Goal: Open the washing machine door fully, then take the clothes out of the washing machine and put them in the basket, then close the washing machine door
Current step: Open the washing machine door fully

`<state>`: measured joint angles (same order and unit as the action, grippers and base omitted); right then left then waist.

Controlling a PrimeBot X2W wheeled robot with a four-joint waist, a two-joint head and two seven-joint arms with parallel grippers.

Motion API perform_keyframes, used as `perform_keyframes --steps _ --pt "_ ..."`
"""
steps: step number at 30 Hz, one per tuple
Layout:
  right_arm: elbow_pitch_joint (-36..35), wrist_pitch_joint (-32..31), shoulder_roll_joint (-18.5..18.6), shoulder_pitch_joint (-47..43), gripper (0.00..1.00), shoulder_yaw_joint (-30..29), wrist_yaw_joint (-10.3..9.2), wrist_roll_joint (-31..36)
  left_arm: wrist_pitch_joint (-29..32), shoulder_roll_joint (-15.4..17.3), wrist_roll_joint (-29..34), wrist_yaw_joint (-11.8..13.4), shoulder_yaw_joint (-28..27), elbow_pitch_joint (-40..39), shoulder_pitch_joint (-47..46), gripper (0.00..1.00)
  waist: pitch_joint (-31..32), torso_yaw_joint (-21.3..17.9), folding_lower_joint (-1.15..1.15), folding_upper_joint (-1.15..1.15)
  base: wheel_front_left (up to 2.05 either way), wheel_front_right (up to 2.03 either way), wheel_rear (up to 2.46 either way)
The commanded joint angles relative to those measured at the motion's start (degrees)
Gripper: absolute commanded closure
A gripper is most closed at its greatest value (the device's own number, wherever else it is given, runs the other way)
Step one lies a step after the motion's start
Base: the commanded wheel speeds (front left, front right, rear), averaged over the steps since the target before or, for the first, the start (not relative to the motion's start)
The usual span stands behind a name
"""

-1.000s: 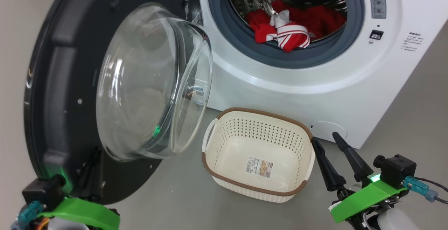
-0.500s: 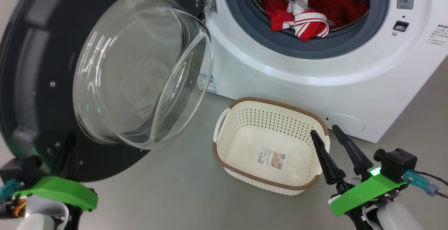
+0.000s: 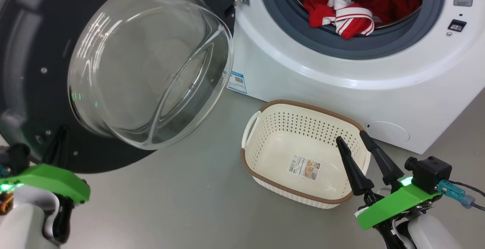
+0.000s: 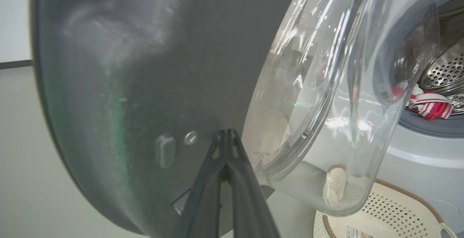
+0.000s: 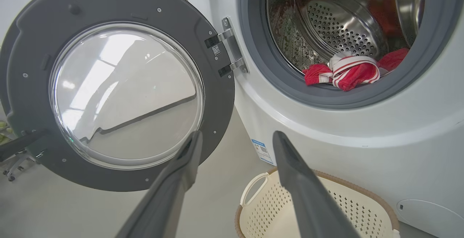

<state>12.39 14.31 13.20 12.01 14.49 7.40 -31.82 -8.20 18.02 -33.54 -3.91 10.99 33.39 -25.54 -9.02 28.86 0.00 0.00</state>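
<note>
Down on the floor, basket beside washing machine, door wide, clothes in drum, left gripper clenched at door, right gripper spread.

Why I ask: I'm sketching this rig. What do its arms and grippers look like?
The right gripper has two long, dark, tapering fingers on a bright green bracket, a black camera block, a teal connector with dark cable, and a white forearm. The left gripper matches.
</note>
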Motion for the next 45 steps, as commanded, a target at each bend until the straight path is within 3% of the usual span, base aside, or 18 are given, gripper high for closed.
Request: perform_keyframes --steps 1,11,22,45 --pt "-1.25 0.69 0.17 1.64 0.00 1.33 0.09 0.49 -1.01 3.74 -0.09 -0.42 -2.34 0.97 -4.12 1.00 -0.27 0.37 0.00 0.00 0.00 0.00 0.00" --pt "-0.91 0.69 0.05 2.29 0.00 1.98 0.09 0.34 -3.52 4.62 0.28 -2.16 -1.04 10.90 -10.96 1.00 -1.08 0.04 0.00 0.00 0.00 0.00 0.00" --pt "-0.57 0.69 0.10 2.38 0.00 1.85 0.09 0.03 -5.43 4.64 0.01 -2.99 -0.01 15.62 -13.27 1.00 -0.76 -0.19 0.00 0.00 0.00 0.00 0.00" --pt "-0.42 0.69 -0.56 1.38 0.00 1.33 0.09 -0.26 -6.76 4.80 -1.28 -3.32 -0.07 12.62 -8.77 1.00 1.40 -2.60 0.00 0.00 0.00 0.00 0.00"
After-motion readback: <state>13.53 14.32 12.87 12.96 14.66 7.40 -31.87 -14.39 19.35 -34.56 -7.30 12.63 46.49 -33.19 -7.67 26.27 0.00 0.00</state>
